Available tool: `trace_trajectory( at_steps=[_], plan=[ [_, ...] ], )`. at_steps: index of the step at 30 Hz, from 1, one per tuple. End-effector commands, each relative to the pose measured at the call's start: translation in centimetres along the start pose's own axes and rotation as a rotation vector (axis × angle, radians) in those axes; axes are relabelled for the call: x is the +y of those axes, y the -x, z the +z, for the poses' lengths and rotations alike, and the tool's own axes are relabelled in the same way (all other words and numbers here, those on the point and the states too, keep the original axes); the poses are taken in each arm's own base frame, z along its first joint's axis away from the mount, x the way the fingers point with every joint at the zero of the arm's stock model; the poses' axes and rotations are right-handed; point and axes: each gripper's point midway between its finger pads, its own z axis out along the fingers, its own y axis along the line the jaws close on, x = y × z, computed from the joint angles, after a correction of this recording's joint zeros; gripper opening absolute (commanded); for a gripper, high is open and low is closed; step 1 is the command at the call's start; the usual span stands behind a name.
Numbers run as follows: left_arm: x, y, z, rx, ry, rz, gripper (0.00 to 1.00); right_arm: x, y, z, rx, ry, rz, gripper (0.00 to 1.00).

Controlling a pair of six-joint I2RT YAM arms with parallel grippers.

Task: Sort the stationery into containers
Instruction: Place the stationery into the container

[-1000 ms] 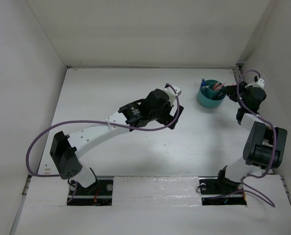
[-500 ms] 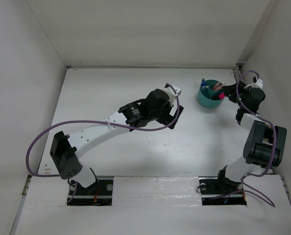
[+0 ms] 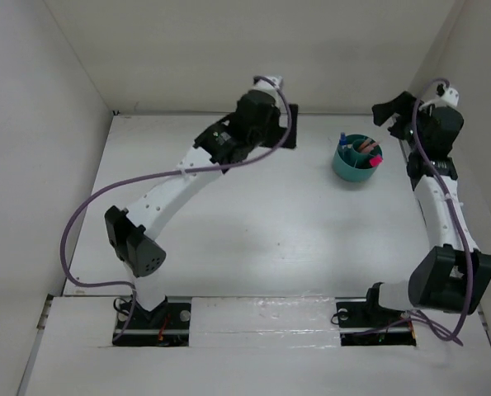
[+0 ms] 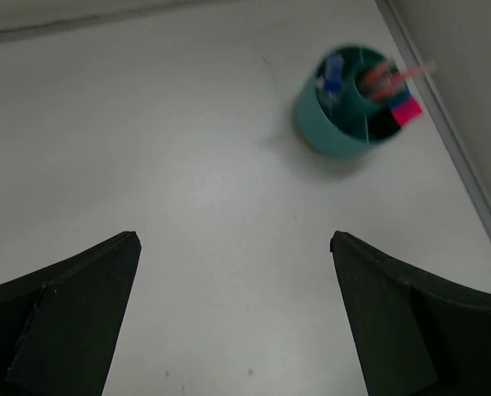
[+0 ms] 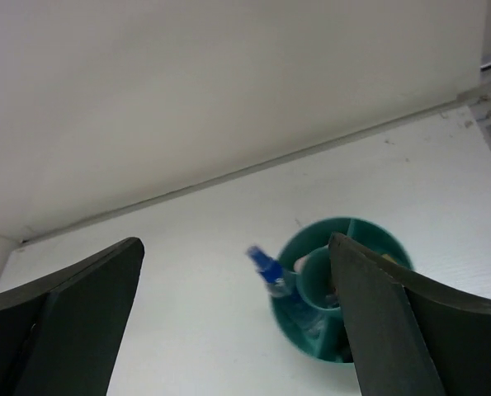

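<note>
Scanning from the left, you have the left hand (image 3: 280, 137) wide open and empty above the worktop (image 3: 228, 223), then the teal cup (image 3: 342, 171) whose dividers prop the stationery (image 3: 369, 153) upright, and the right hand (image 3: 387, 115) spread empty just beyond it, so sorting looks finished.

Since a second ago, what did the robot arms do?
The right gripper opened, let go of the pink-capped highlighter into the teal cup and lifted back toward the far wall. The left gripper, open throughout, swung from mid-table to the far edge. The cup stayed put.
</note>
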Motion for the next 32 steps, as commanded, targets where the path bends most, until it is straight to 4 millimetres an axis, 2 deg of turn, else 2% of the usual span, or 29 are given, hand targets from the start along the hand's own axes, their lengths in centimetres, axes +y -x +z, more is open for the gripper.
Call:
trace_trajectory(
  at_steps=[1, 2, 3, 4, 5, 6, 7, 8, 9, 10, 11, 12, 14, 15, 16, 18, 19, 20, 21, 23, 24, 28, 32],
  plan=[
    [6.3, 5.5, 0.0, -0.096, 0.132, -0.23, 1.0, 5.9, 3.6, -1.8, 0.035, -0.037, -0.076, 1.0],
    [7.3, 7.0, -0.6, -0.141, 0.16, -0.253, 1.0, 5.7, 2.0, -2.4, 0.132, -0.095, -0.09, 1.0],
    [9.4, 8.8, -1.6, -0.212, 0.263, -0.266, 1.0, 5.8, 2.8, -2.8, 0.131, -0.157, -0.113, 1.0],
    [10.7, 9.3, -2.2, -0.248, 0.337, -0.29, 1.0, 7.5, 3.0, -3.5, 0.145, -0.155, -0.125, 1.0],
    [11.7, 10.2, -3.5, -0.295, 0.395, -0.298, 1.0, 9.3, 5.5, -4.6, 0.11, -0.144, -0.143, 1.0],
    [14.2, 11.5, -5.7, -0.37, 0.487, -0.336, 1.0, 9.5, 4.4, -5.8, 0.173, -0.181, -0.153, 1.0],
    [15.4, 11.8, -6.9, -0.394, 0.525, -0.347, 1.0, 9.5, 5.0, -6.8, 0.175, -0.201, -0.156, 1.0],
    [16.4, 12.1, -7.8, -0.419, 0.536, -0.397, 1.0, 11.3, 5.9, -8.1, 0.167, -0.173, -0.163, 1.0],
    [17.8, 12.2, -8.9, -0.439, 0.559, -0.43, 1.0, 11.2, 5.3, -10.3, 0.212, -0.193, -0.171, 1.0],
    [20.1, 11.7, -10.5, -0.445, 0.577, -0.473, 1.0, 11.5, 5.1, -11.5, 0.228, -0.189, -0.175, 1.0],
    [21.2, 11.4, -11.5, -0.465, 0.595, -0.51, 1.0, 11.3, 4.9, -12.5, 0.245, -0.196, -0.176, 1.0],
    [22.6, 10.0, -13.2, -0.477, 0.623, -0.55, 1.0, 11.6, 4.9, -14.8, 0.249, -0.196, -0.17, 1.0],
    [23.5, 8.2, -14.8, -0.499, 0.673, -0.551, 1.0, 11.6, 4.3, -16.6, 0.259, -0.189, -0.164, 1.0],
    [23.8, 7.6, -15.4, -0.527, 0.68, -0.557, 1.0, 11.4, 3.4, -17.3, 0.273, -0.188, -0.155, 1.0],
    [24.0, 6.6, -15.8, -0.524, 0.682, -0.556, 1.0, 11.4, 3.7, -19.1, 0.251, -0.178, -0.144, 1.0],
    [25.0, 3.5, -17.4, -0.519, 0.745, -0.594, 1.0, 10.9, 3.4, -20.7, 0.249, -0.192, -0.137, 1.0],
    [24.9, 3.1, -17.9, -0.528, 0.74, -0.609, 1.0, 10.6, 3.5, -22.3, 0.236, -0.196, -0.137, 1.0],
    [25.2, 1.8, -17.8, -0.506, 0.752, -0.602, 1.0, 10.4, 3.7, -23.0, 0.223, -0.202, -0.138, 1.0],
    [25.0, 1.7, -19.0, -0.532, 0.738, -0.619, 1.0, 10.4, 4.2, -23.6, 0.203, -0.2, -0.152, 1.0],
    [24.9, 1.0, -19.1, -0.534, 0.721, -0.631, 1.0, 9.7, 4.8, -25.2, 0.17, -0.219, -0.185, 1.0],
    [24.9, 0.1, -18.8, -0.513, 0.718, -0.627, 1.0, 9.2, 4.8, -25.4, 0.174, -0.242, -0.206, 1.0],
    [25.3, -0.9, -19.0, -0.478, 0.757, -0.601, 1.0, 8.4, 5.5, -26.4, 0.153, -0.283, -0.235, 1.0],
    [25.7, -1.2, -19.8, -0.476, 0.787, -0.587, 1.0, 8.6, 6.3, -26.6, 0.113, -0.276, -0.229, 1.0]
  ],
)
